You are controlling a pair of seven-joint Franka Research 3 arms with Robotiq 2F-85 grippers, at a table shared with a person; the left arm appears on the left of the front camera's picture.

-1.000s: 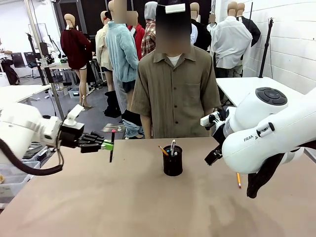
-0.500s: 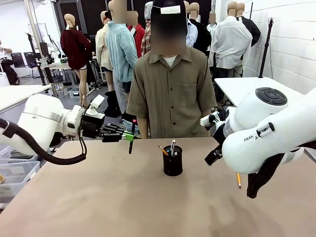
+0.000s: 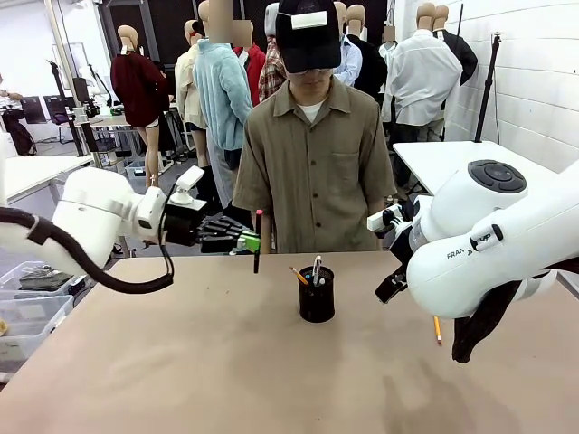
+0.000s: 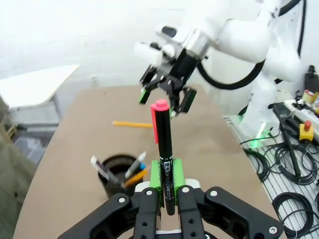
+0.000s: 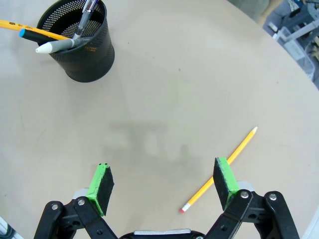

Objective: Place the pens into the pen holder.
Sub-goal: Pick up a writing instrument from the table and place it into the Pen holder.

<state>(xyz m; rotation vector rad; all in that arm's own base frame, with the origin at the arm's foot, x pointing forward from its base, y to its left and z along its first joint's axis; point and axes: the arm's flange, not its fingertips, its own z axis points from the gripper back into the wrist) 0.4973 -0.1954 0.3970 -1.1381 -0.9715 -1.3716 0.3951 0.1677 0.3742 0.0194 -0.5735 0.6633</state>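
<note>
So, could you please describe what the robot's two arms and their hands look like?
Both arms are white with rounded joints. The left arm trails a black cable; the right arm bears dark lettering and a round grey cap. The left hand and right hand are black, each with two fingers tipped by green pads.

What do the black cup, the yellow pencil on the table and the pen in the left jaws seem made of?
Black cylindrical mesh cup: probably metal wire, matt; its wall is a fine open grid.
Yellow pencil: likely painted wood, with pale sharpened tip and reddish eraser.
Dark marker pen with red cap: apparently smooth, slightly glossy plastic.
</note>
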